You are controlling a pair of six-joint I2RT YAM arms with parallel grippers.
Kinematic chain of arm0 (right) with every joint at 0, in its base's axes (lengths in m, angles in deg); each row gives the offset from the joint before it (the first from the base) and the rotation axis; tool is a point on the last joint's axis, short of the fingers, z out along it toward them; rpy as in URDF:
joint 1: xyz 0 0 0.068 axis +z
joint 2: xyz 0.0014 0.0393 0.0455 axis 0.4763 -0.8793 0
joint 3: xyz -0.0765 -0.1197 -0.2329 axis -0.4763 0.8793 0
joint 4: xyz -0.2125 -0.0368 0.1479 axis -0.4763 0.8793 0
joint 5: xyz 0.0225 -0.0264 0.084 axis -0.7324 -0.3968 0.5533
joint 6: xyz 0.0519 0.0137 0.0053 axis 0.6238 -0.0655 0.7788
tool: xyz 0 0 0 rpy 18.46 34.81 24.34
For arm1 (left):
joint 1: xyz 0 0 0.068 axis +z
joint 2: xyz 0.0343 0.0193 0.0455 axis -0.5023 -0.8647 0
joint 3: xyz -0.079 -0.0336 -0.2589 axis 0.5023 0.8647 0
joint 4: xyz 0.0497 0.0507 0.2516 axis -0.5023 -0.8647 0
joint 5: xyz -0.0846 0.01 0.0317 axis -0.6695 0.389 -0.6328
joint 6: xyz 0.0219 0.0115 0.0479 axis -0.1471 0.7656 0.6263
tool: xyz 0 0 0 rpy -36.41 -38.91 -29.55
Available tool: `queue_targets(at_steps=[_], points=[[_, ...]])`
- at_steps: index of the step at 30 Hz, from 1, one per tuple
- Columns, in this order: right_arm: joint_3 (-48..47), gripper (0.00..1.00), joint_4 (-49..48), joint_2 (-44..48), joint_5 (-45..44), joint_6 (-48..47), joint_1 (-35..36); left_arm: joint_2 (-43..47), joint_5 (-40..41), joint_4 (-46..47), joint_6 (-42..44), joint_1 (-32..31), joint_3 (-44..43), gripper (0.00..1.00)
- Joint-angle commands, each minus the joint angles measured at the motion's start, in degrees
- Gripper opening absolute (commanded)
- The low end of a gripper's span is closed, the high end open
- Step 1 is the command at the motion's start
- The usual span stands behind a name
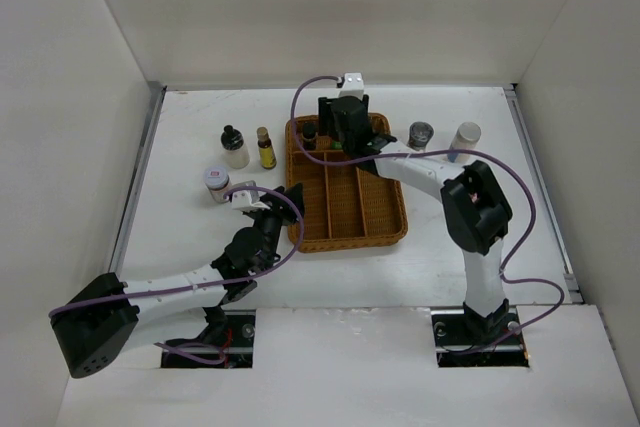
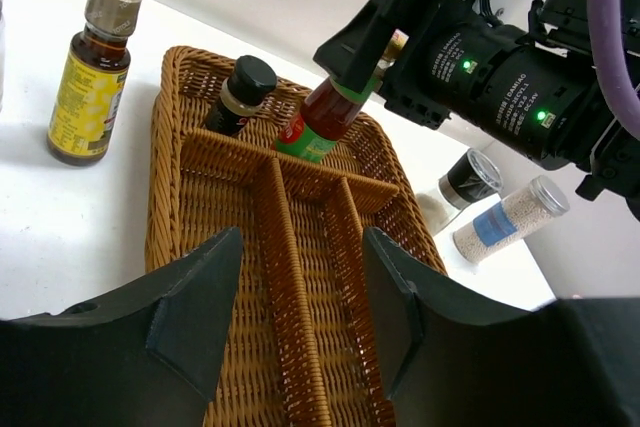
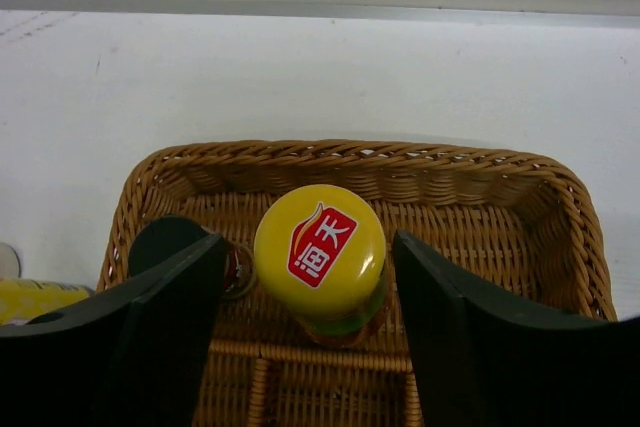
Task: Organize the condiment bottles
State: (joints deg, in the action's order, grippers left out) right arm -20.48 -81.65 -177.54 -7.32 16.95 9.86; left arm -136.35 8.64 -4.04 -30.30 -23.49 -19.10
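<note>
A red sauce bottle with a yellow cap (image 3: 320,247) and green label (image 2: 318,125) stands in the back compartment of the wicker tray (image 1: 392,209). My right gripper (image 3: 308,247) is open, one finger either side of its cap with small gaps; it also shows in the top view (image 1: 345,132). A dark bottle with a black cap (image 2: 243,90) stands beside the sauce bottle in the same compartment. My left gripper (image 2: 300,317) is open and empty at the tray's left edge (image 1: 283,199).
Left of the tray stand a white bottle with a black cap (image 1: 234,147), an amber bottle (image 1: 266,148) and a small jar (image 1: 216,184). Right of it stand a grey-capped jar (image 1: 421,135) and a white-capped bottle (image 1: 465,137). White walls enclose the table.
</note>
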Motion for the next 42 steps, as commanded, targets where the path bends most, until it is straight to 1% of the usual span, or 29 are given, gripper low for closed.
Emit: queue_targets(at_steps=[1, 5, 8, 11, 13, 15, 16, 17, 19, 20, 22, 25, 26, 29, 34, 38, 40, 42], points=[[-0.3, 0.77, -4.0, 4.9, -0.7, 0.1, 0.5, 0.2, -0.7, 2.1, -0.8, 0.2, -0.2, 0.49], [-0.3, 0.85, -4.0, 6.6, -0.7, -0.1, 0.5, -0.2, -0.7, 2.1, -0.9, 0.2, -0.2, 0.49], [0.6, 0.92, -3.9, 9.6, -0.6, -0.5, 0.7, -0.3, -0.7, 2.1, -0.9, 0.2, -0.3, 0.49], [3.3, 0.97, -3.8, 15.4, -0.3, -1.0, 0.7, -0.6, -0.7, 2.1, -0.9, 0.3, -0.3, 0.49], [7.7, 0.98, -4.3, 20.8, -0.1, -0.8, 0.4, -0.2, -0.7, 2.0, -0.6, 0.7, -0.3, 0.49], [13.4, 0.97, -5.3, 25.6, -0.2, -0.4, -1.4, 0.5, -0.7, 1.5, -0.6, 1.0, -0.3, 0.49], [17.1, 0.95, -5.8, 27.9, -0.3, 0.1, -2.9, 0.5, -0.7, 1.5, -0.6, 1.2, -0.3, 0.49], [20.3, 0.91, -5.7, 29.6, -0.6, 1.1, -4.4, 0.3, -0.7, 1.5, -0.6, 1.3, -0.4, 0.49], [26.0, 0.78, -4.8, 31.9, -0.8, 3.6, -7.7, -0.8, -0.8, 1.5, -0.6, 1.4, -0.8, 0.49], [28.3, 0.74, -4.1, 32.7, -1.4, 4.8, -9.2, -1.3, -1.2, 1.5, -0.7, 1.3, -0.9, 0.49], [31.3, 0.81, -2.4, 33.5, -3.0, 6.0, -11.2, -2.5, -2.0, 1.5, -0.7, 1.5, -1.5, 0.49], [32.3, 0.95, -0.9, 32.9, -5.3, 5.9, -13.2, -3.2, -2.7, 1.5, -0.7, 1.7, -1.6, 0.49], [32.1, 0.97, -0.3, 32.4, -5.7, 5.8, -13.8, -3.2, -2.7, 1.5, -0.7, 1.7, -1.6, 0.49], [30.6, 0.99, 1.6, 30.1, -5.4, 6.2, -15.7, -3.1, -2.7, 1.5, -0.6, 1.9, -1.7, 0.50], [26.3, 1.00, 1.9, 23.5, -0.7, 6.3, -18.8, -3.4, -3.4, 1.5, -0.6, 2.1, -1.8, 0.50], [22.6, 0.98, 2.4, 19.1, 0.0, 5.9, -19.8, -4.1, -3.4, 1.5, -0.6, 2.1, -1.9, 0.50], [21.4, 0.95, 1.8, 17.6, -0.2, 5.6, -20.1, -4.4, -3.5, 1.5, -0.6, 2.1, -2.0, 0.50], [20.4, 0.88, 1.6, 16.5, 0.2, 5.5, -20.4, -4.9, -3.5, 1.5, -0.6, 2.2, -2.1, 0.50]])
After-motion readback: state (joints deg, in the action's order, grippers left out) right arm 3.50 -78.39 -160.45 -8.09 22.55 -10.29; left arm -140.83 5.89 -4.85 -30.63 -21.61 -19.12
